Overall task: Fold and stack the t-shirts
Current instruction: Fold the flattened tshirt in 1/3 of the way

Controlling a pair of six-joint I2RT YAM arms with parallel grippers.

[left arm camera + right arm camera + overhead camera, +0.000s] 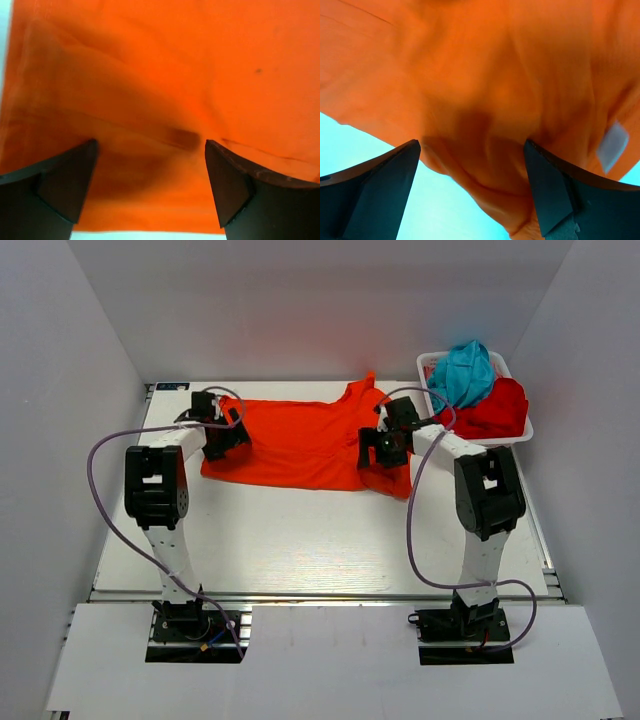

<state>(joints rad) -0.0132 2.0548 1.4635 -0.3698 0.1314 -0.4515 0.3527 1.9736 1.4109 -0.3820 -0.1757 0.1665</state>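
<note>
While both arms reach out over the white table [300, 540], the overhead view shows the orange-red t-shirt [300, 445] spread flat between them. The left gripper [228, 435] hangs over its left edge and the right gripper [375, 450] over its right end. Beyond the right gripper, in the far corner, a white basket [428, 362] holds the teal-blue t-shirt [468, 370] bundled on top of the deeper red t-shirt [500, 408].

Seen from the left wrist, the two dark fingers [62, 185] stand wide apart with nothing between them. Orange cloth fills the frame under and ahead of them, a crease runs across just past the tips, and the hem shows just behind.

Seen from the right wrist, the fingers [380, 185] likewise gape wide and hold nothing. Rumpled orange fabric lies beneath and ahead of the tips, bare table shows beside one finger, and a small white label [612, 146] sits on the cloth just outside the other.
</note>
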